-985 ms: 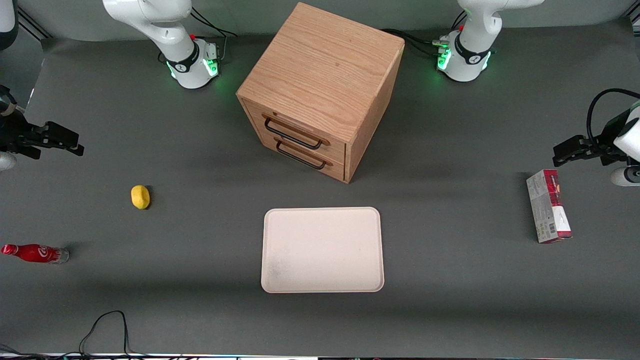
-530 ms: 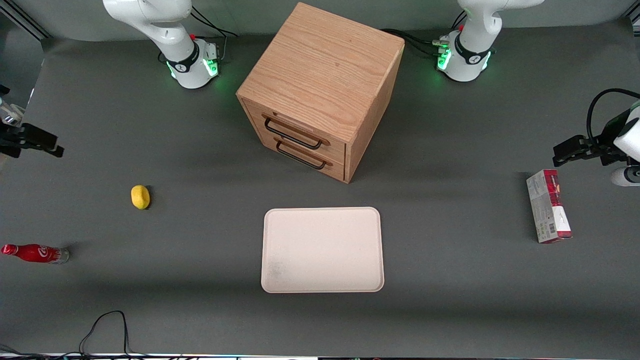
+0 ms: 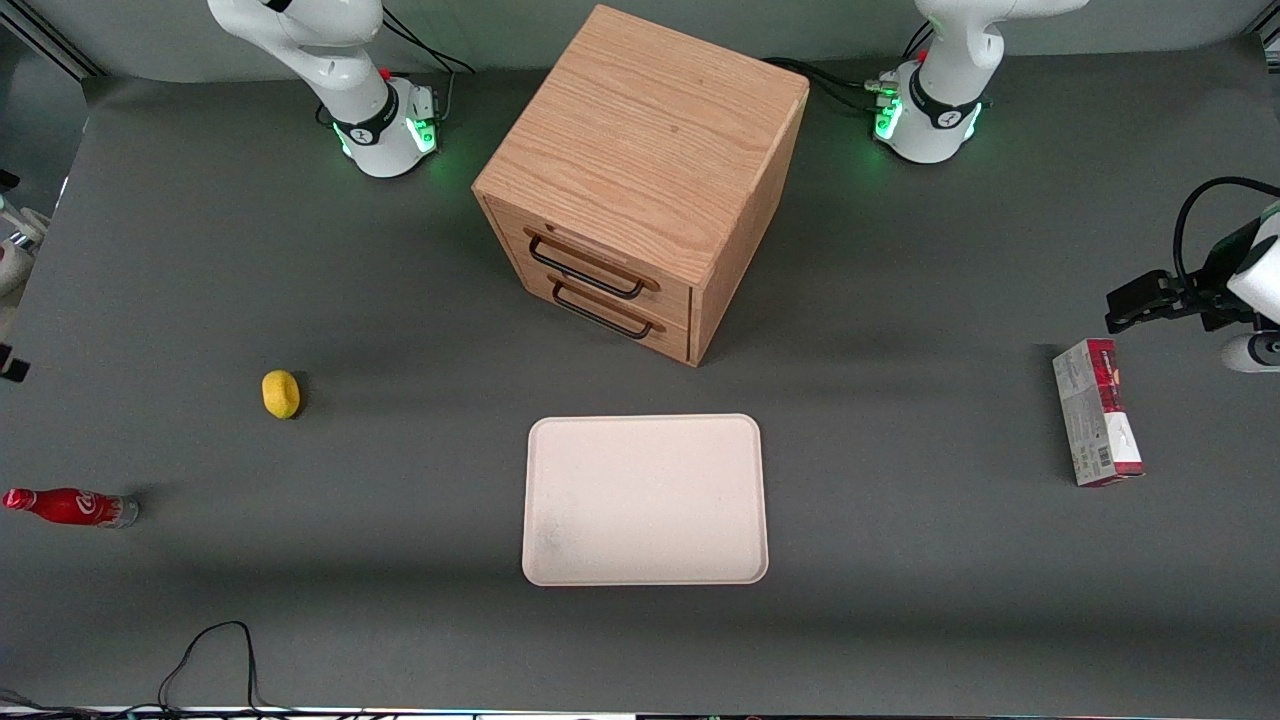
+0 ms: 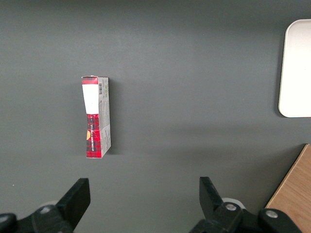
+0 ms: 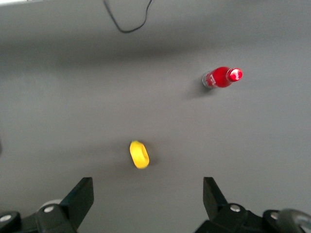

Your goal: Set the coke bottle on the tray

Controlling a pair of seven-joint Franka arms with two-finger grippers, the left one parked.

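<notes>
A black cable (image 3: 205, 655) lay on the grey table (image 3: 400, 620) closest to the front camera, toward the working arm's end. A little farther back, the cream tray (image 3: 645, 499) sat flat near the middle of the table with nothing on it. At about the same depth, at the working arm's end, the coke bottle (image 3: 68, 507) stood upright on its clear base near the table's edge, well apart from the tray.

Farther from the camera than the bottle lay a small yellow lemon-like object (image 3: 281, 393), set between the bottle and the drawers in depth. Toward the parked arm's end, a red-and-white carton (image 3: 1097, 412) rested on the table.

The gripper (image 5: 148, 196) hung well above the table at the working arm's end, almost out of the front view. In the right wrist view its two black fingers (image 5: 80, 199) stood wide apart, holding nothing, with the yellow object (image 5: 139, 154) showing in the gap between them and the bottle (image 5: 222, 77) well apart from both fingers, seen from above with its red cap toward the lens. The bottle was not touched by anything.

Farthest back stood the wooden drawer cabinet (image 3: 640, 180), its two dark-handled drawers shut and angled toward the tray.
</notes>
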